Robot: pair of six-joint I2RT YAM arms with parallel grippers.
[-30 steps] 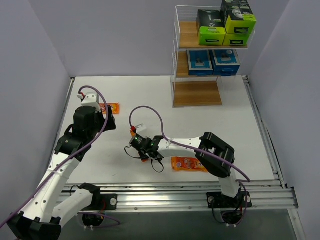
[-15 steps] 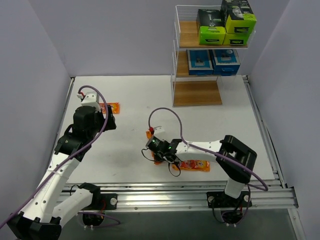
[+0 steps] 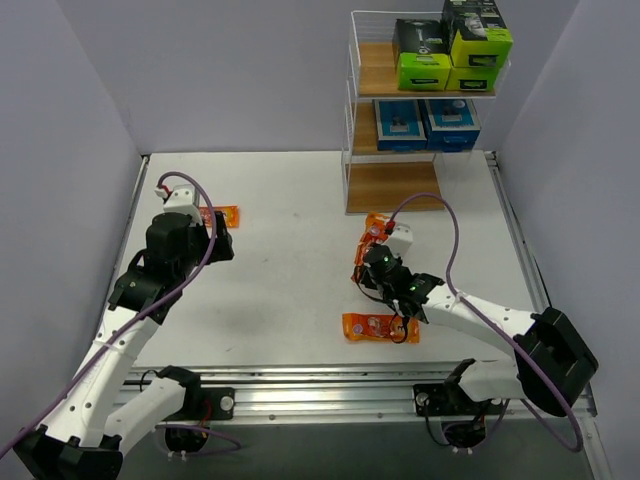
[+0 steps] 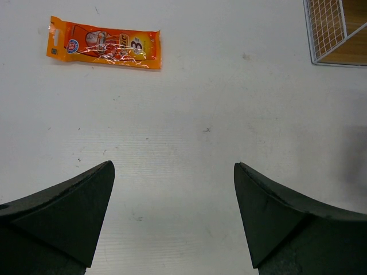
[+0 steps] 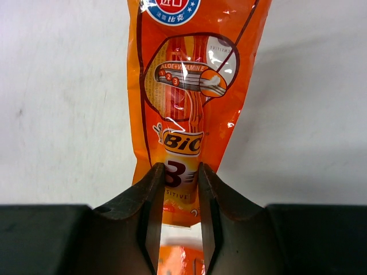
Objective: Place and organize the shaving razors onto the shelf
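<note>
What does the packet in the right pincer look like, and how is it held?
The orange packet is glossy, crinkled film printed with BiC, a large 3 and a razor picture. The right pincer clamps it near one end, bunching it narrow there; the rest sticks out ahead, over the white table, close to the shelf.

Shelf bottom board open; upper tiers hold green-black and blue boxes.

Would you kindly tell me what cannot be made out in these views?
- Top view: left packet, partly under the left arm.
- Right wrist view: lower part of the held packet, behind the right tool.
- Left wrist view: shelf, cropped at the corner.
- Top view: blue boxes, print too small.
</note>
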